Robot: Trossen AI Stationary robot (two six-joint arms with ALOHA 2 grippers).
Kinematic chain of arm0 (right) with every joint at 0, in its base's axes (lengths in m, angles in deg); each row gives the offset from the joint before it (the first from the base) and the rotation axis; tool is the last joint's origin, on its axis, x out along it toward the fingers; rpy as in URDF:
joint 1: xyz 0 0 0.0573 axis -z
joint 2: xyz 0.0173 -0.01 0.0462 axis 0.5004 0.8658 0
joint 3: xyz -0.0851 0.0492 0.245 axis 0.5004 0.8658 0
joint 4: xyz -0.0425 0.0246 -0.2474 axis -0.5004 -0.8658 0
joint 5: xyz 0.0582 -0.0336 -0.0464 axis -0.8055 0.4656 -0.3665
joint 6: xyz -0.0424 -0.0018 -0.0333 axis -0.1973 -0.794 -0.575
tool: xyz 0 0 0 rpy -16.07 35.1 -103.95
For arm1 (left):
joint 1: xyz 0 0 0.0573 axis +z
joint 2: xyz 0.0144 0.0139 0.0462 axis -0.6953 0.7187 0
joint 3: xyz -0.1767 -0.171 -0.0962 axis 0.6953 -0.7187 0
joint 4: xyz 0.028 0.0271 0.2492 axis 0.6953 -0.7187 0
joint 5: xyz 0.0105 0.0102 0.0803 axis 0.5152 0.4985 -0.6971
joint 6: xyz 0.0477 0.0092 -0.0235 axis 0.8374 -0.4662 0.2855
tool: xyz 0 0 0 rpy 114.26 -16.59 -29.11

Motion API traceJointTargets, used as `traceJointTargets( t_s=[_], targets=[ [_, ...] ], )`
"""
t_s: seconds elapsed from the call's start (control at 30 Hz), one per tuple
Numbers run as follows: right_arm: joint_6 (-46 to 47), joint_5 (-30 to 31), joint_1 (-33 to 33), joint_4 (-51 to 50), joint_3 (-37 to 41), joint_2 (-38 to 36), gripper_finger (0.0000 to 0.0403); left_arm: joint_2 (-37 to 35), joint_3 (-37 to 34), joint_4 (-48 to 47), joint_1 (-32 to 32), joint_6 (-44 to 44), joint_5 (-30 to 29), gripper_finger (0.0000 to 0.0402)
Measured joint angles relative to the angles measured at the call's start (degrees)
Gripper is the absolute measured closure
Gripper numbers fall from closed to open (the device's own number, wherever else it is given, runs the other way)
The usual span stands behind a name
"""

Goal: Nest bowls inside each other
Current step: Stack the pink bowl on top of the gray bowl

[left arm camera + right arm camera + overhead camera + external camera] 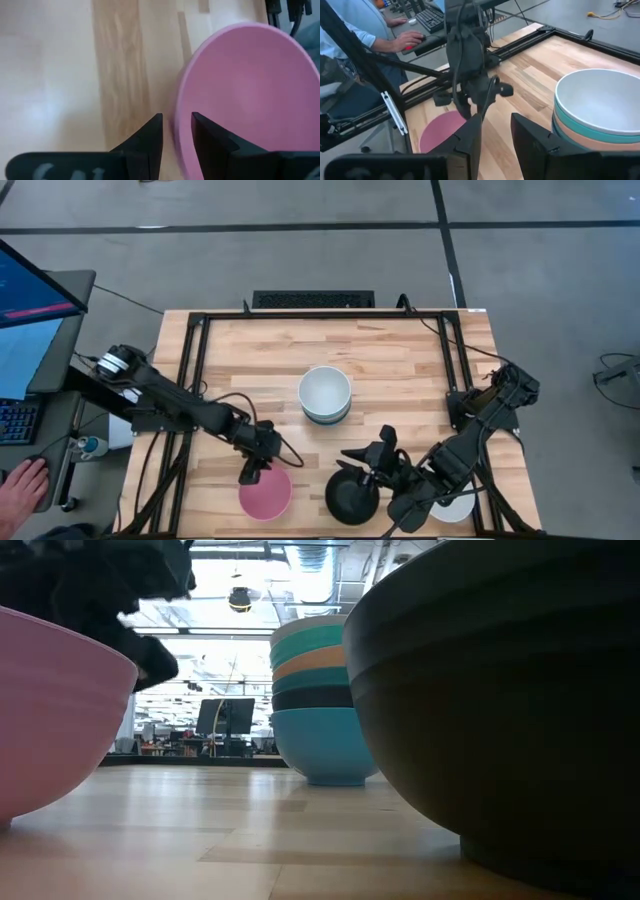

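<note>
Your left gripper (pixel 252 471) sat at the rim of the pink bowl (pixel 265 493), near the front edge of the table (pixel 400 360). Its fingers (pixel 150 137) were parted by a narrow gap, one on each side of the bowl's rim, and you could not tell whether they were touching it. That bowl was plain, smooth and round, standing upright and empty.

Your right gripper (pixel 372 463) hung over the black bowl (pixel 352 496), just beside the pink one, its fingers (pixel 470 135) slightly apart with nothing between them.

At the table's middle stood the stack of nested bowls (pixel 325 395): white on top, then teal, orange, another teal, a dark one and cyan at the bottom, as the low view showed. Another white bowl (pixel 455 507) lay mostly hidden under the right arm. A person's hand (pixel 22 485) rested at the desk beside the table.
</note>
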Motion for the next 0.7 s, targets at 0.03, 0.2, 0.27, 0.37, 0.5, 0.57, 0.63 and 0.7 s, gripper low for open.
traceJointTargets(
  t_s=[0.03,0.2,0.27,0.37,0.5,0.57,0.63,0.7],
  targets=[
    [0.0,0.0,0.0,-0.1,0.0,0.0,0.0276,1.0,0.0,0.6,0.0,-0.6,0.7,0.0309],
    [-0.4,-0.2,0.2,-0.4,0.0,0.0,0.0276,5.0,0.0,3.0,0.0,-2.5,0.5,0.0312],
    [-0.4,-0.5,0.5,-0.8,0.0,0.0,0.0276,6.3,0.2,4.3,0.0,-2.6,0.1,0.0327],
    [-0.4,-1.7,0.5,-1.8,0.0,0.0,0.0276,6.6,2.0,2.4,0.0,0.3,-0.3,0.0381],
    [-0.4,-1.4,0.5,-2.9,0.0,0.0,0.0276,5.4,7.0,-4.9,0.5,2.8,-3.3,0.0397],
    [-0.4,-1.5,0.2,-3.9,0.0,-0.2,0.0276,4.8,10.5,-8.7,1.2,3.7,-4.1,0.0398],
    [-0.4,-1.4,-0.3,-5.9,0.0,-1.0,0.0276,3.9,14.7,-14.5,2.2,4.3,-4.5,0.0399],
    [-0.4,0.4,-0.8,-8.7,0.0,-2.0,0.0276,3.3,20.0,-19.1,3.5,4.5,-6.6,0.0399]
  ],
)
